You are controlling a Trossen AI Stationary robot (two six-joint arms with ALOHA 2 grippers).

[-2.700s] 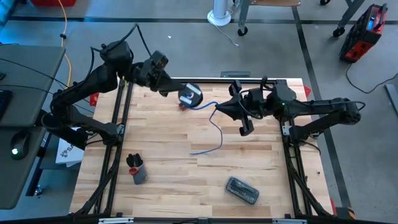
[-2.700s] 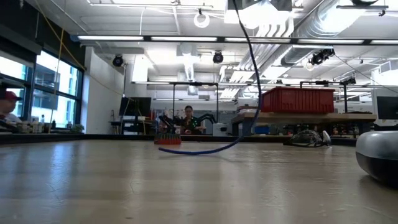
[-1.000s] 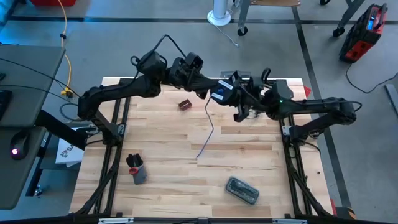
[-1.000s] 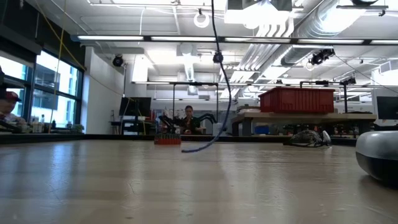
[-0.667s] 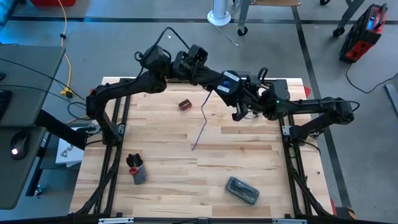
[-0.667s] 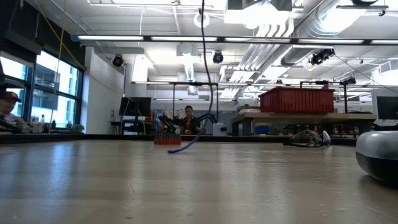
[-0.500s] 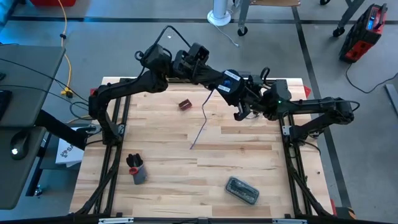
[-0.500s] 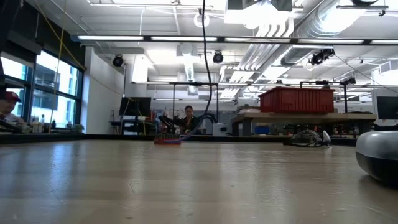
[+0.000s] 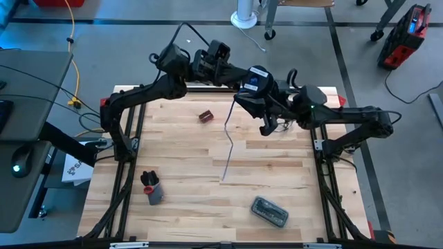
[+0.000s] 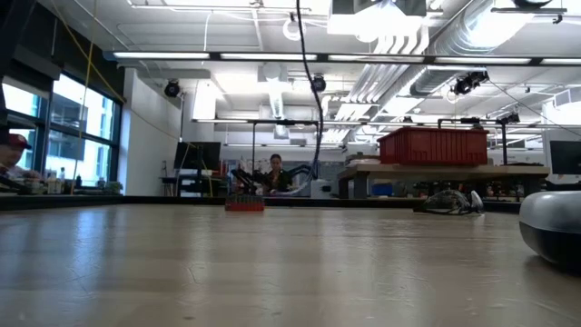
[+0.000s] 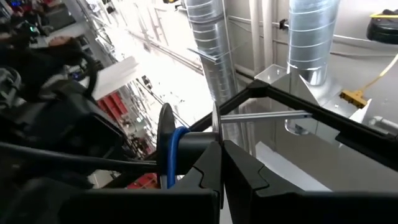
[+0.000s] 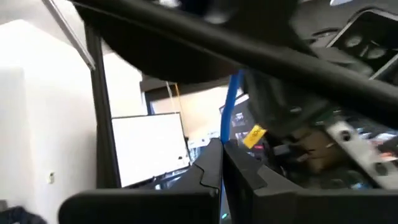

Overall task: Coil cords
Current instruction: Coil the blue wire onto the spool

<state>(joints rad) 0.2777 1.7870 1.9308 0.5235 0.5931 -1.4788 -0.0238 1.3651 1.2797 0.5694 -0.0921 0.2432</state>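
Note:
The round black reel [image 9: 257, 77] with its blue-white patch is held up over the table's far edge. My left gripper [image 9: 246, 76] is shut on it. The blue cord [image 9: 228, 138] leaves the reel and hangs down toward the table's middle. Its free end [image 9: 223, 179] is low over the boards. In the low view the cord [image 10: 309, 82] drops from the top. My right gripper [image 9: 239, 98] is just below the reel and shut on the cord. The wound blue turns [image 11: 177, 155] show in the left wrist view. My left gripper pinches the reel's thin flange [image 11: 215, 127] between its two fingers at the rim. The reel is lifted clear of the table. My right gripper pinches the blue cord [image 12: 232, 109] between its two fingers, close below the reel. The rest of the cord hangs slack below the fingers.
A small brown block [image 9: 205, 116] lies at the far middle. A red-and-grey object [image 9: 151, 188] lies near the left edge. A grey case [image 9: 270, 211] lies near the front right and also shows in the low view [image 10: 554, 227]. A person [image 10: 277, 173] sits in the room behind.
My left gripper has carried the reel toward the table's far right and up. My right gripper has followed close under it. The hanging cord has swung, and its free end, which lay on the table a second ago, has lifted off the boards.

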